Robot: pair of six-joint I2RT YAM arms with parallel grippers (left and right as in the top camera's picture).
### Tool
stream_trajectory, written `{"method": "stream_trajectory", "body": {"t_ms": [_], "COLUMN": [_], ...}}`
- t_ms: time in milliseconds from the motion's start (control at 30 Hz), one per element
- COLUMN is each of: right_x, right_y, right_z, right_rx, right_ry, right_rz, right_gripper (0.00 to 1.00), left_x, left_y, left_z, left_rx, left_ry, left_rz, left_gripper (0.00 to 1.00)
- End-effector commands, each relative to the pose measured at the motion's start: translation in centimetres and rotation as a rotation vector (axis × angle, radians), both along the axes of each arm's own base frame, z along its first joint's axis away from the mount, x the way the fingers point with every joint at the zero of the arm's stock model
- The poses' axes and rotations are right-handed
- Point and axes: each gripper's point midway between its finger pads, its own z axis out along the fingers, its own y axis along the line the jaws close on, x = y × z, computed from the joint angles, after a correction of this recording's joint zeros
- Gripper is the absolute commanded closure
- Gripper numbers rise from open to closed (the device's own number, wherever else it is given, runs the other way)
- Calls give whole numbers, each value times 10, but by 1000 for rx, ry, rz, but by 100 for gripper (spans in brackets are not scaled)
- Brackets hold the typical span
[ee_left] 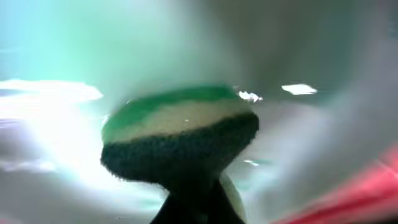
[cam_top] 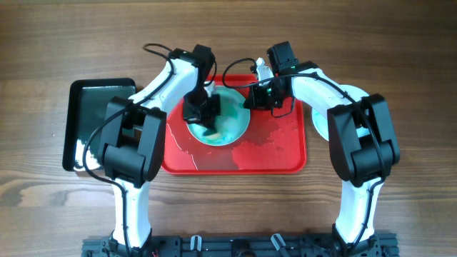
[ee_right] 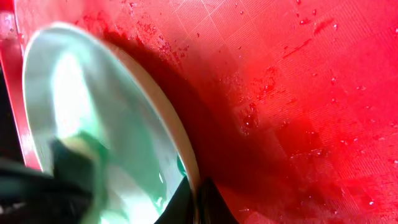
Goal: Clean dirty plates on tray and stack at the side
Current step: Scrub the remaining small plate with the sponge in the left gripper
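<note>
Plate (cam_top: 233, 127) smeared teal-green under sponge (ee_left: 180, 130), red tray (cam_top: 285, 153) wet

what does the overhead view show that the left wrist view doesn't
Only overhead: both arms, the black tray at the left, a pale side plate right of the red tray, and the right gripper at the rim of the smeared plate. Only left wrist: the sponge up close, green-smeared pale foam over a dark scrub layer, pinched in the left gripper. Both: the smeared plate and a bit of the red tray.
</note>
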Motion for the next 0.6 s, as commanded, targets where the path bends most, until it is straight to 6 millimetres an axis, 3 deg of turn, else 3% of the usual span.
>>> {"method": "stream_trajectory", "body": {"t_ms": [0, 100, 167, 200, 267, 333, 433, 567], "right_x": [-2, -2, -3, -3, -3, -3, -3, -2], "right_y": [-9, -9, -9, -9, -9, -9, -9, -9], "right_z": [-15, -15, -15, -15, -15, -15, -15, -15], "right_rx": [-27, -27, -27, -27, -27, -27, -27, -27], "right_ry": [35, 36, 36, 37, 36, 37, 37, 35], "right_rz": [-25, -25, -24, -25, -25, -24, -25, -24], "right_gripper": [96, 96, 96, 96, 96, 96, 96, 96], "left_x": [6, 44, 75, 85, 109, 116, 124, 151], "left_y": [-51, -65, -62, -55, -8, 18, 39, 69], "left_z": [6, 7, 4, 0, -14, -15, 4, 74], "left_rx": [-319, -358, -303, -247, 51, 184, 236, 221], "left_ry": [-42, -194, -307, -338, -432, -468, -471, -532], "left_rz": [-104, -66, 0, 39, 195, 243, 278, 366], "left_gripper": [96, 96, 96, 96, 96, 96, 96, 96]}}
